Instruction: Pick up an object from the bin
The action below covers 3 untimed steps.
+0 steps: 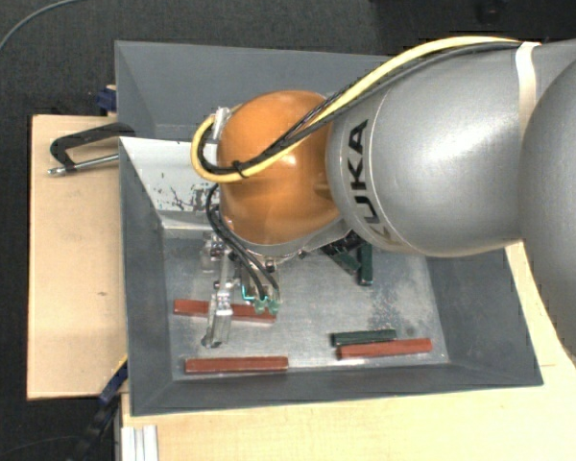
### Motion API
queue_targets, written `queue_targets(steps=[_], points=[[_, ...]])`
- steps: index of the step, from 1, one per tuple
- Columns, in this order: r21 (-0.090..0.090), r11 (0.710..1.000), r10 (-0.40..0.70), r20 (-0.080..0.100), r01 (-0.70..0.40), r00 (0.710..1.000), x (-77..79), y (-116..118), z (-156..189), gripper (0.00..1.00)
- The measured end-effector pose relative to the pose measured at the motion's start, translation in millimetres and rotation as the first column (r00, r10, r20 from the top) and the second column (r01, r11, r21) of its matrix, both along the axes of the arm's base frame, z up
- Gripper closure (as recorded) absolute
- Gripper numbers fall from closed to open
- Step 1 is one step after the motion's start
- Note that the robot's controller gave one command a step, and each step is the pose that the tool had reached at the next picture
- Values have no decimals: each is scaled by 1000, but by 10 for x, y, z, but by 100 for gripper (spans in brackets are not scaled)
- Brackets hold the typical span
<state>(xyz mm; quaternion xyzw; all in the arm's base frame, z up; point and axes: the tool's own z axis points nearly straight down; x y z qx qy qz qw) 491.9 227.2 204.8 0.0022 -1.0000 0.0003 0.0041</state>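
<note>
Nearest to us is the arm (442,152), its broad silver body coming in from the right above the bin (480,353), with the orange wrist cover (274,166) hanging over the far middle of the floor. Below that cover we see the gripper (217,305) down in the left half of the bin, its metal parts low over the floor, and we cannot tell from this angle whether it is released or clenched. The thing we take to be in play is a red-brown stick (190,307) lying flat on the floor left of centre: its left end shows clear of the gripper, its right end comes out on the other side, and its middle is covered by the gripper, so the stick lies straight beneath the pincer and not off to any side. Its long axis runs left to right, tilted a little, while the gripper's visible metal crosses it roughly from far to near; we judge that the coming move turns on this crossing, since a squeeze across the narrow width is what would take hold. We cannot say that anything is gripped yet. Well apart lie a second red-brown stick (235,363) along the near wall and, to the near right, a dark green stick (363,336) just beside a third red-brown one (384,349)
</note>
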Motion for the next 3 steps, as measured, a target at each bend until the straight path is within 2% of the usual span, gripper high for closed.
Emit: queue_targets(steps=[1, 2, 3], points=[[0, 969, 245, 3, -245, 969, 315, -441, -1305, 0], [3, 969, 246, 8, -246, 969, 323, -418, -1272, 100], [-2, 848, 531, 22, -531, 847, 410, -388, 529, 100]])
